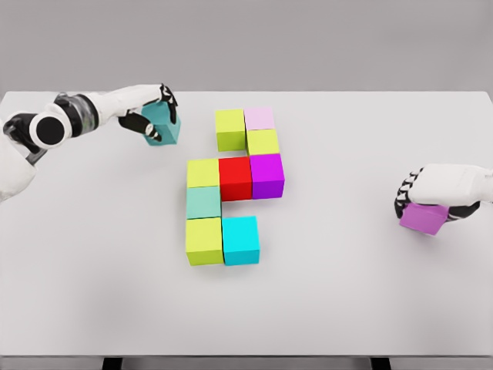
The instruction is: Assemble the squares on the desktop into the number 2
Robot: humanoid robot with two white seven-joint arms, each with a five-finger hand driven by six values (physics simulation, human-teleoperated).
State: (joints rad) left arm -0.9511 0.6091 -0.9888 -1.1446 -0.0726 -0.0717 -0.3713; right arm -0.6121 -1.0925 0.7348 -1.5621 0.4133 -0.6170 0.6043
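Several coloured cubes sit joined at the table's middle: a yellow-green cube (229,129) and a pale pink cube (259,119) on top, another yellow-green cube (263,142), then a yellow-green (203,173), red (236,178) and magenta cube (267,176) in a row, a mint cube (203,202), and a yellow-green (204,241) and cyan cube (240,240) at the bottom. My left hand (158,116) is shut on a teal cube (162,123), left of the group's top. My right hand (420,196) is shut on a purple cube (423,217) at the right.
The white table (347,308) spans the view, with its front edge near the bottom and bare surface on both sides of the cube group.
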